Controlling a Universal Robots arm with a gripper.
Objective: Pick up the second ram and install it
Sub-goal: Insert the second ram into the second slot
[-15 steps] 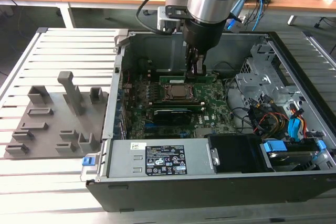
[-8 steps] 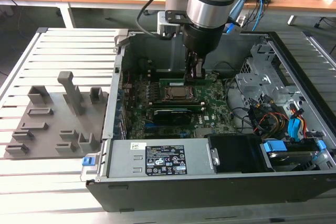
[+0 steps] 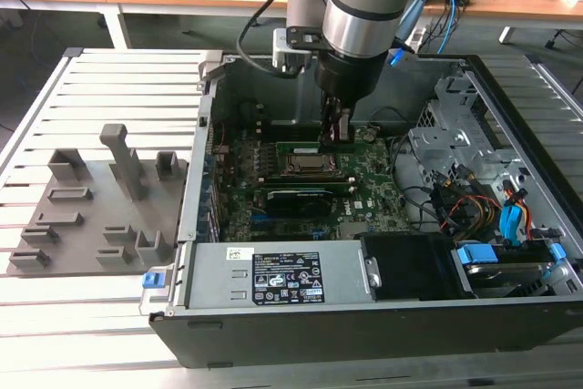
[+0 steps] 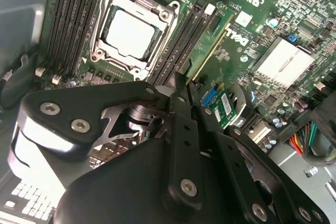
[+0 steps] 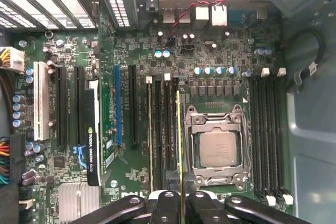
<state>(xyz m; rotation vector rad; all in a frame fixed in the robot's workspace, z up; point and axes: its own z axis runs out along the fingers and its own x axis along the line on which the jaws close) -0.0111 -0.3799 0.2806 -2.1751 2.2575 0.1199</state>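
Slatted metal table (image 3: 109, 70) bearing open computer case (image 3: 364, 316) and grey fixture tray (image 3: 64, 225).

Exterior view: set high and well back, looking down into the open computer case (image 3: 364, 252) on the slatted tabletop (image 3: 100, 316).
First wrist view: close over the motherboard (image 5: 136, 40), facing straight down.
Second wrist view: close too, but slanted, past the gripper (image 4: 181, 90).
Shared: all three take in the CPU socket (image 3: 306, 166) (image 4: 131, 30) (image 5: 218, 148).
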